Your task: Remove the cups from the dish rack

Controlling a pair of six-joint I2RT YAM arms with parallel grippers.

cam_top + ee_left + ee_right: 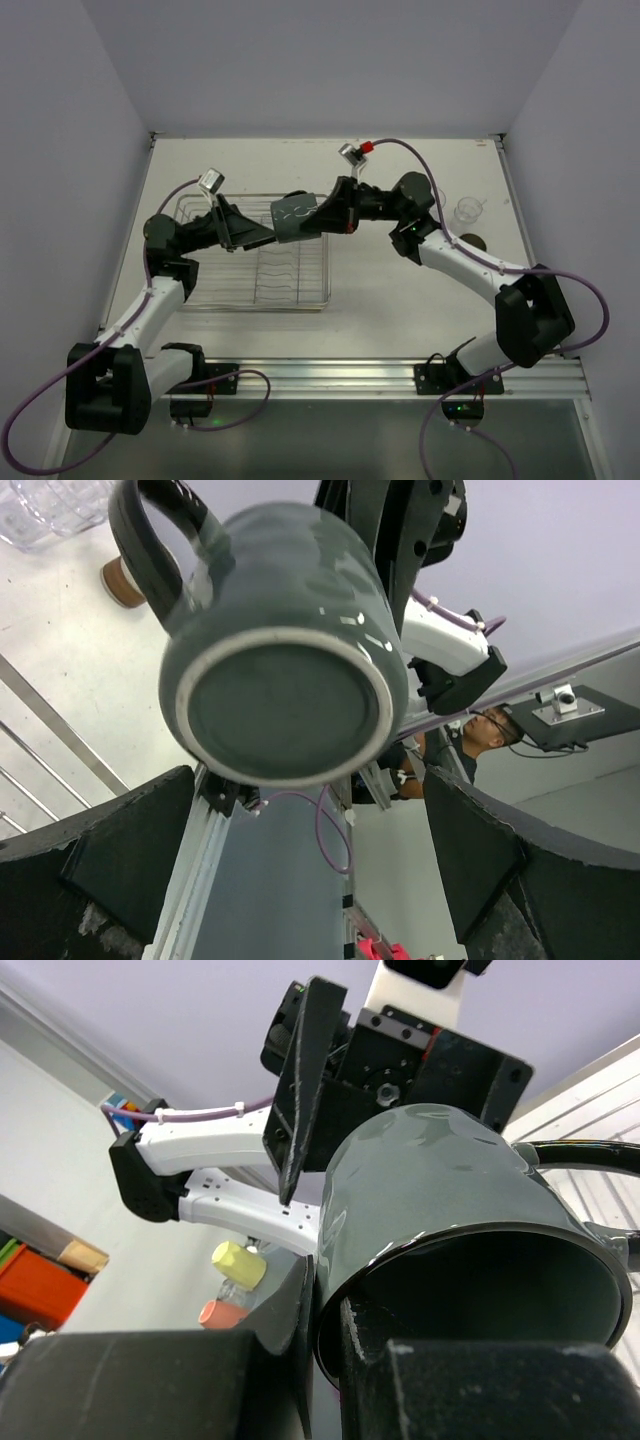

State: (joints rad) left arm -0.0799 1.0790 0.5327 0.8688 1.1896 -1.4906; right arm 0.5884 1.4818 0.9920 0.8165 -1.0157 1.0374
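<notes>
Mug (292, 218), mid-handover above the rack (322, 285): clamped at the rim by right fingers (200, 1380), flanked at the base by wide-apart left fingers (130, 865); next probably needed right to carry it away to the table.

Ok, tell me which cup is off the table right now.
The dark grey-green mug, held by its rim in the right pincer; the clear tumbler stands on the table.

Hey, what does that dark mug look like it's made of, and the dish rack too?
The dark mug is likely glazed ceramic: a glossy grey-green skin with sharp highlights and a pale, unglazed-looking ring around its base. The dish rack is probably metal wire, thin and silvery; whether it is plated or stainless can't be told.
</notes>
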